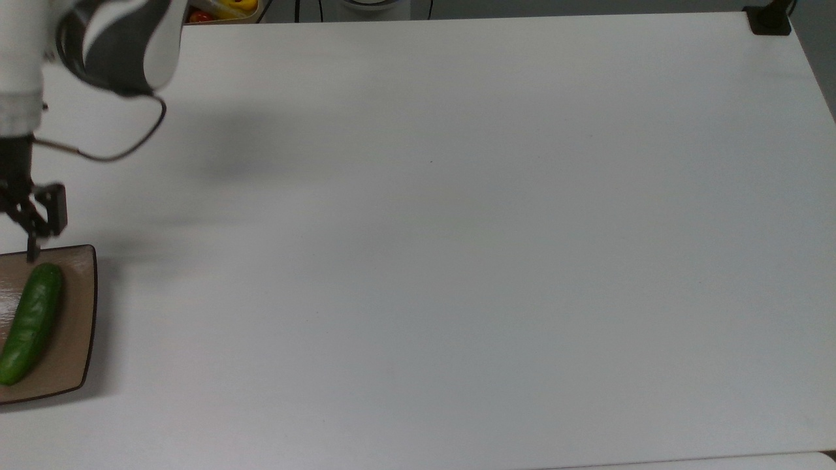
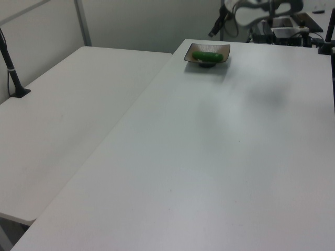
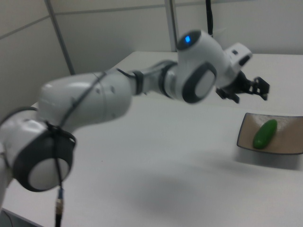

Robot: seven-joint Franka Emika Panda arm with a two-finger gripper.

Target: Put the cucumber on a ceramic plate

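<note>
The dark green cucumber (image 1: pixel 29 323) lies lengthwise on the tan-brown square ceramic plate (image 1: pixel 77 346) at the top view's left edge, free of any grip. My gripper (image 1: pixel 29 222) hangs above the table just beyond the plate's far rim, open and empty. The left view has the cucumber (image 2: pixel 205 55) resting in the plate (image 2: pixel 223 50) at the table's far end, with the gripper (image 2: pixel 215 25) raised behind it. From the right view, the gripper (image 3: pixel 253 89) floats above and behind the plate (image 3: pixel 289 144) and cucumber (image 3: pixel 264 134).
A bin of yellow and red items (image 1: pixel 222 8) sits past the table's far edge. A black clamp (image 1: pixel 769 19) grips the top view's upper right corner. A second table (image 2: pixel 63 110) with a black pole (image 2: pixel 10 65) stands at the left view's left. My arm (image 3: pixel 118 99) spans the right view.
</note>
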